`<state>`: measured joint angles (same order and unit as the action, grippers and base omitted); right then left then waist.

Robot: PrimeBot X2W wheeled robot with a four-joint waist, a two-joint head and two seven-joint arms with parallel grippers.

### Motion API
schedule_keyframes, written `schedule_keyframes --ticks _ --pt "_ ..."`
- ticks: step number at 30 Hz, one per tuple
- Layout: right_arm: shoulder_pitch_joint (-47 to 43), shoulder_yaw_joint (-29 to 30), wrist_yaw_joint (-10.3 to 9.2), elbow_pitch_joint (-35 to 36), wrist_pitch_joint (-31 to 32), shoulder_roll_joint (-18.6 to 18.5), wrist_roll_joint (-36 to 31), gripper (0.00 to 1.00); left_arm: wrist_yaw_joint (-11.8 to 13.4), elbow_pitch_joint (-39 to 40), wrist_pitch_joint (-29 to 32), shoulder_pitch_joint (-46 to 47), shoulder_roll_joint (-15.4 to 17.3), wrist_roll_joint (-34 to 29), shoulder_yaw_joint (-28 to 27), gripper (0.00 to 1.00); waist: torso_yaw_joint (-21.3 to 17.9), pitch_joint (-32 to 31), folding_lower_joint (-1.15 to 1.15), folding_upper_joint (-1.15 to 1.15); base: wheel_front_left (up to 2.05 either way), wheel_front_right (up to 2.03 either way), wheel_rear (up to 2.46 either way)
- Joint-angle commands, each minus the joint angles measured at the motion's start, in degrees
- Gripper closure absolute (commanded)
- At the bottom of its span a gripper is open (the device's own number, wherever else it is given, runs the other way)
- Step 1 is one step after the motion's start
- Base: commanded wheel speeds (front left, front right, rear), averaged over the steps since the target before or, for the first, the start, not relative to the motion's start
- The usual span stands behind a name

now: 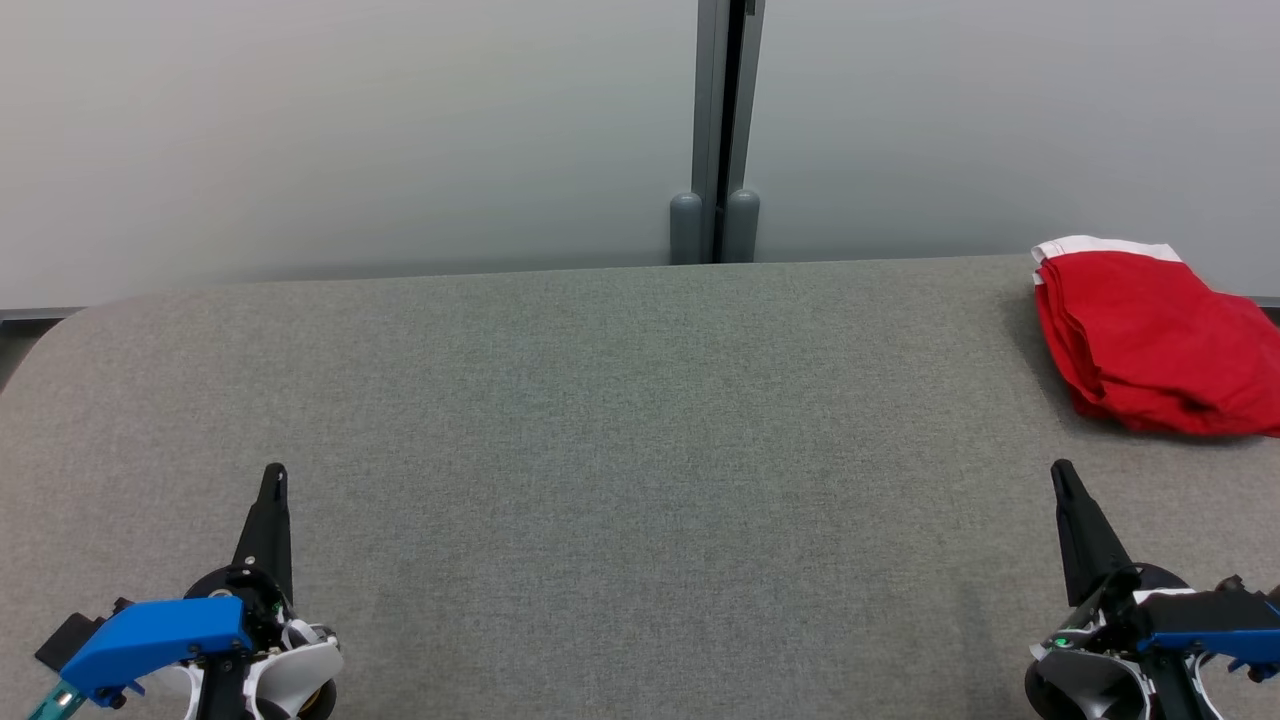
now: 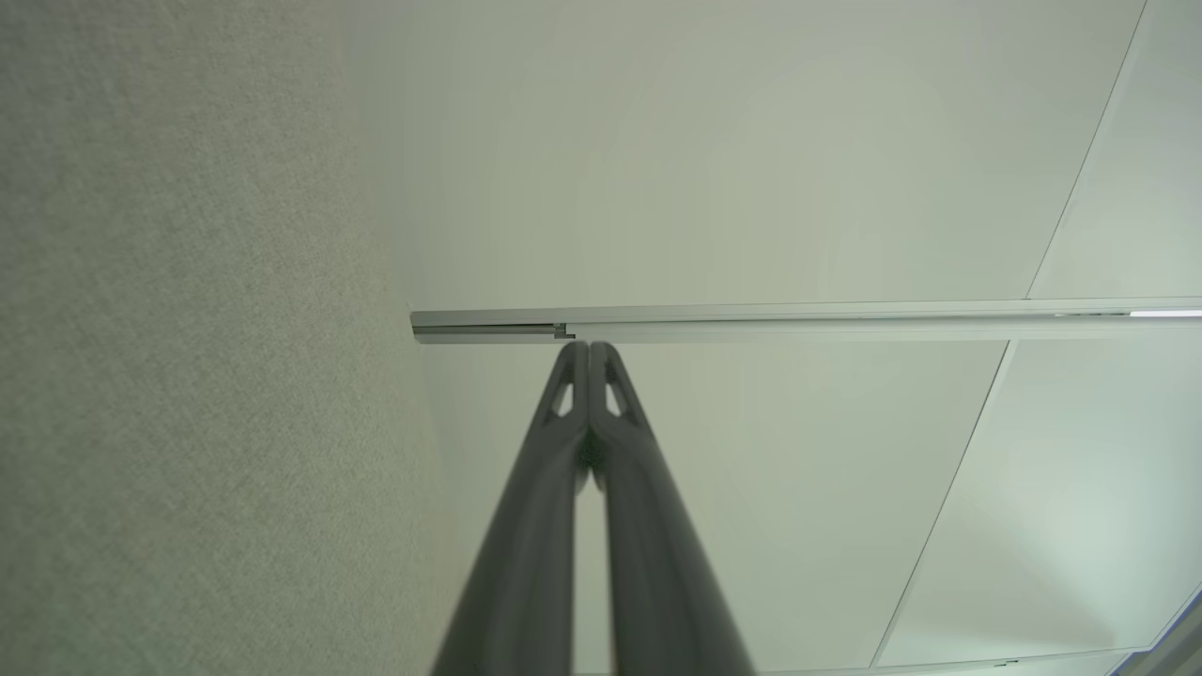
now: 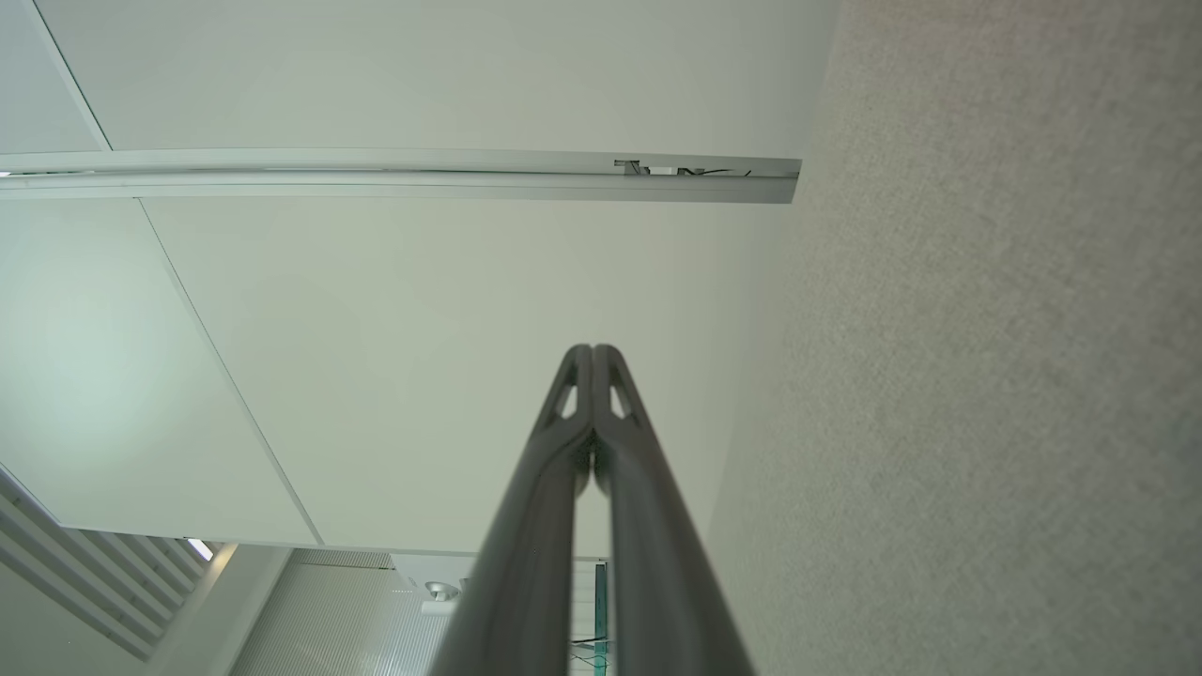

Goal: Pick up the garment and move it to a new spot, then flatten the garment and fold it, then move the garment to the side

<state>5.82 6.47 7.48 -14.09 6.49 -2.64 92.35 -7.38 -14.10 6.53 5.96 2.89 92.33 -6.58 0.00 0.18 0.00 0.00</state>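
Left gripper (image 1: pixel 274 480) and right gripper (image 1: pixel 1062 478) pressed together, holding nothing. Eyeing soft, light, floppy red garment (image 1: pixel 1150 335); likely grabbing its near thick folded edge

Left end effector (image 1: pixel 273 472) and right end effector (image 1: pixel 1060 470): dark tapered fingers (image 1: pixel 268 535), blue housings (image 1: pixel 155 635), white shells (image 1: pixel 300 668).

Left gripper (image 1: pixel 273 478), two long dark fingers on a blue and white wrist, sits low on the robot's left, pointing forward, jaws pressed together. Right gripper (image 1: pixel 1063 475) mirrors it on the other side, also clamped with nothing between. In both wrist views the tips touch.
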Motion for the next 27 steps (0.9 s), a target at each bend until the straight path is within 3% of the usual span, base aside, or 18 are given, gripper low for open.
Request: schedule_keyframes --ticks 1,27 --pt "0.8 0.1 0.02 0.1 0.2 -0.4 0.1 1.00 -0.2 0.3 0.2 0.5 -0.1 0.2 -0.1 1.00 0.0 0.0 0.00 0.00 0.00 0.00 0.00" --pt "0.7 0.1 0.02 0.1 0.2 -0.4 0.1 1.00 -0.2 0.3 0.2 0.5 -0.1 0.2 -0.1 1.00 0.0 0.0 0.00 0.00 0.00 0.00 0.00"
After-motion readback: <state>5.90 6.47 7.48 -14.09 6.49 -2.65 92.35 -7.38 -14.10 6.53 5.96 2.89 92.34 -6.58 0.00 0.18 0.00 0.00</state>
